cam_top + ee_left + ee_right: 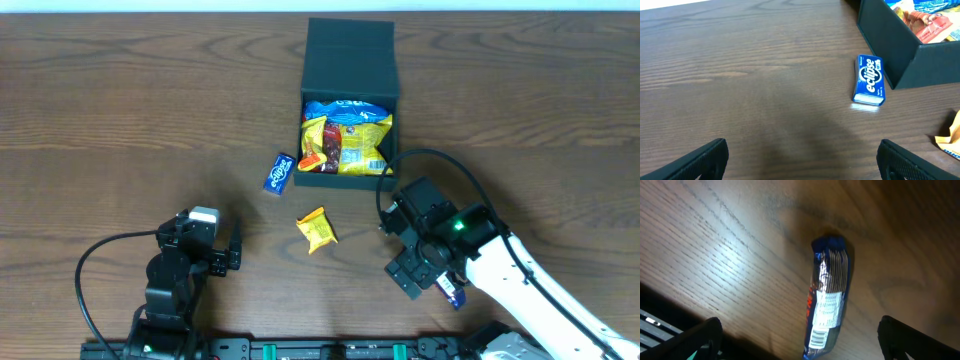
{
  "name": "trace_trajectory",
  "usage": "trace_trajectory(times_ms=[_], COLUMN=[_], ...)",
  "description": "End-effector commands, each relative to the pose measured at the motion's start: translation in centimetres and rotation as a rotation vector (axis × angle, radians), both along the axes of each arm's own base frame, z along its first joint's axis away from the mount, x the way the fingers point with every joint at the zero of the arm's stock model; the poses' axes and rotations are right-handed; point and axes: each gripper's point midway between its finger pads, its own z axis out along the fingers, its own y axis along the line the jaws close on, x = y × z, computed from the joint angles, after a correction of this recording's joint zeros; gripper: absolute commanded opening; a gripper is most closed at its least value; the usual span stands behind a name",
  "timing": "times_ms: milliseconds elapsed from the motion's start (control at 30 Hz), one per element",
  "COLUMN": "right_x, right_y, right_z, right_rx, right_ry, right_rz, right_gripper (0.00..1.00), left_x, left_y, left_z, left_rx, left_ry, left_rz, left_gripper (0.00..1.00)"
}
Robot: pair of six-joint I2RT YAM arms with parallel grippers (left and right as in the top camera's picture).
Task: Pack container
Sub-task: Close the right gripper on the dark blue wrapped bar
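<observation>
The container (pixel 350 75), a dark square box with its flap lid open at the back, holds several yellow, blue and red snack packets (pixel 345 138). Its near wall (pixel 895 45) shows in the left wrist view. A blue Eclipse pack (pixel 280 172) (pixel 870 81) lies just left of the box. A yellow packet (pixel 316 229) (pixel 950 136) lies in front of it. My left gripper (pixel 228 253) (pixel 802 156) is open over bare wood, short of the Eclipse pack. My right gripper (pixel 425 278) (pixel 800 332) is open, well above a blue wrapped bar (pixel 826 305) (pixel 452 291) lying on the table.
The wooden table (pixel 120 120) stretches bare to the left and right of the box. Black cables (pixel 95 260) loop from both grippers back along the arms.
</observation>
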Motion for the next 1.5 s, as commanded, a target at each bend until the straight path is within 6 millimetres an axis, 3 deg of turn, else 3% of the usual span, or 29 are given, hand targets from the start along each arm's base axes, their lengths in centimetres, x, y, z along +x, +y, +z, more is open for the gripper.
trace_trajectory(times_ms=[0, 167, 300, 500, 667, 1467], right_x=[-0.1, -0.6, -1.3, -1.4, 0.1, -0.7], right_y=[-0.2, -0.5, -1.9, -2.5, -2.4, -2.5], right_z=[-0.1, -0.3, -1.1, -2.4, -2.5, -5.1], right_rx=[-0.012, -0.024, -0.079, -0.079, -0.056, -0.082], right_ry=[0.001, 0.031, 0.067, 0.070, 0.024, 0.158], right_rz=[0.050, 0.093, 0.181, 0.158, 0.119, 0.110], right_gripper=[0.99, 0.99, 0.99, 0.99, 0.99, 0.97], left_x=[-0.3, -0.3, -0.3, -0.3, -0.3, -0.3], left_y=[0.3, 0.3, 0.3, 0.3, 0.3, 0.3], left_z=[-1.4, -1.4, -1.4, -1.4, -1.4, -1.4], left_rx=[0.019, 0.019, 0.019, 0.019, 0.019, 0.019], left_ry=[0.027, 0.027, 0.027, 0.027, 0.027, 0.027], left_rz=[0.009, 0.009, 0.009, 0.009, 0.009, 0.009], left_gripper=[0.95, 0.95, 0.95, 0.95, 0.95, 0.95])
